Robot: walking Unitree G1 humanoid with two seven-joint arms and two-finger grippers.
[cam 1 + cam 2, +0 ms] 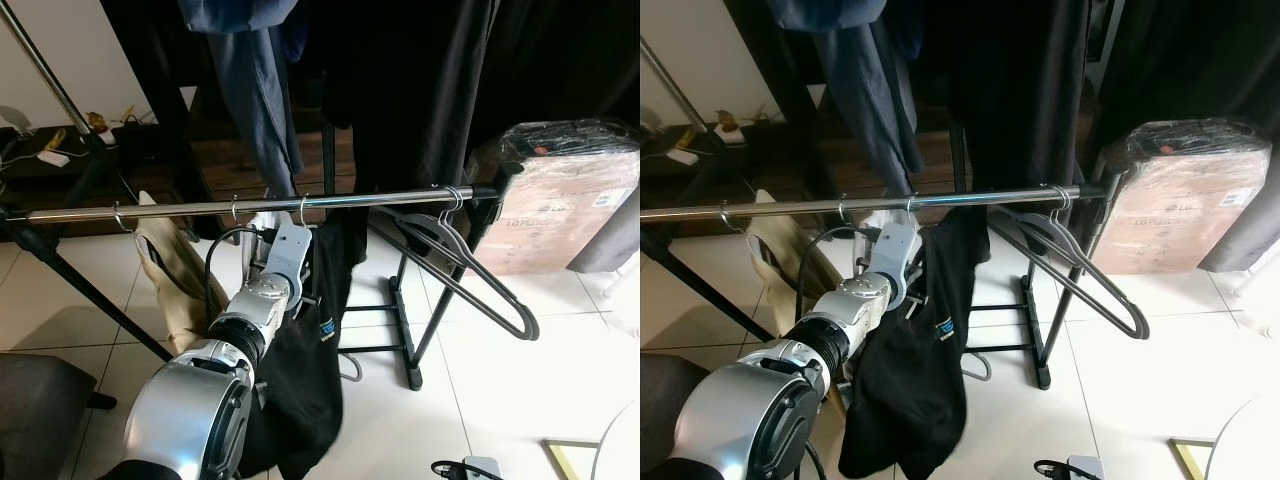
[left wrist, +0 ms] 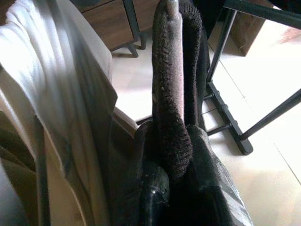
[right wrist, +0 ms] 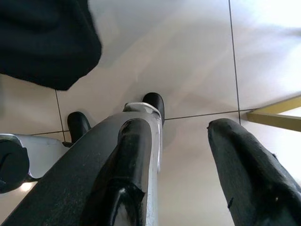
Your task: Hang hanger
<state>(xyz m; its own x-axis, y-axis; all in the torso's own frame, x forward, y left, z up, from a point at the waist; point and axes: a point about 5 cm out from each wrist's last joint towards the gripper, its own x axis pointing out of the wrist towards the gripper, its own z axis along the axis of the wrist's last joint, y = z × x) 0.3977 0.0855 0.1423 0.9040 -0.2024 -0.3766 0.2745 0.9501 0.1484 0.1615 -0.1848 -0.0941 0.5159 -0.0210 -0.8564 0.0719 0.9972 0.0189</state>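
left gripper (image 2: 176,155) pinched on the hanger (image 2: 170,80), just under the chrome rail (image 1: 260,205). hanger's fuzzy dark neck upright, hook at the rail, black garment (image 1: 305,370) draped below. cream cloth (image 1: 165,270) close on the left; white tiled floor (image 1: 500,390) open to the right, past the empty grey hangers (image 1: 470,275). right gripper (image 3: 183,165) spread apart, aimed at the floor.

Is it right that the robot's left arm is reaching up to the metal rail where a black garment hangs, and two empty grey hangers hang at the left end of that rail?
Not quite. The empty grey hangers hang at the right end of the rail, by the wrapped cardboard box, as the left eye view shows. The rest holds: the left gripper is up at the rail beside the black garment.
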